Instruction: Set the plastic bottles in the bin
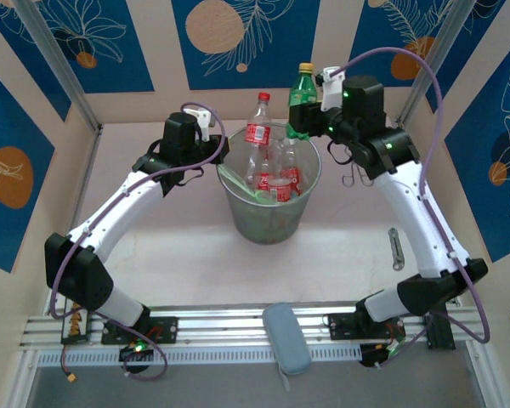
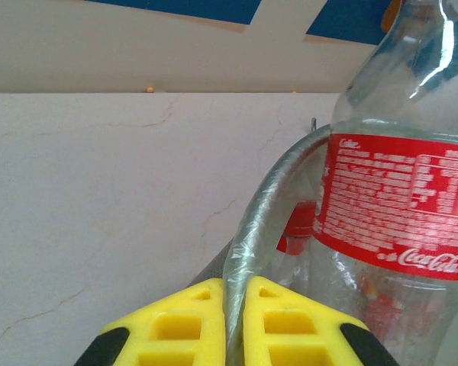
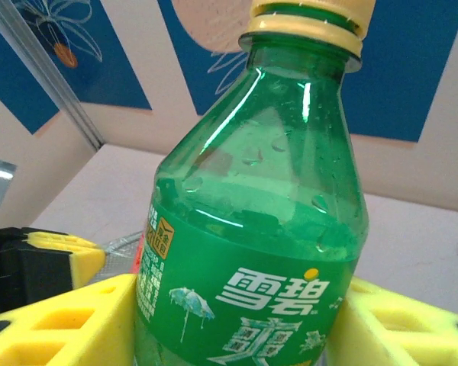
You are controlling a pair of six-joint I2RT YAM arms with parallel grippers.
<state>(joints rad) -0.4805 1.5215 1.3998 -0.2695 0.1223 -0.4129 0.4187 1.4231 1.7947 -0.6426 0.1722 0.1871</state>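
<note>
R gripper is clamped on the green Sprite bottle, upright just above the bin at its far-right edge, w/ L gripper pinched shut on the left rim, so I'd nudge the bottle inward over the opening, clear of the tall Coke bottle, before releasing.

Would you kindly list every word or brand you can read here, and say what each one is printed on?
"Coca-Cola": red label of the clear bottle in the bin.
"雪碧": label of the green bottle.
Fine print on both labels is too small to read.
</note>
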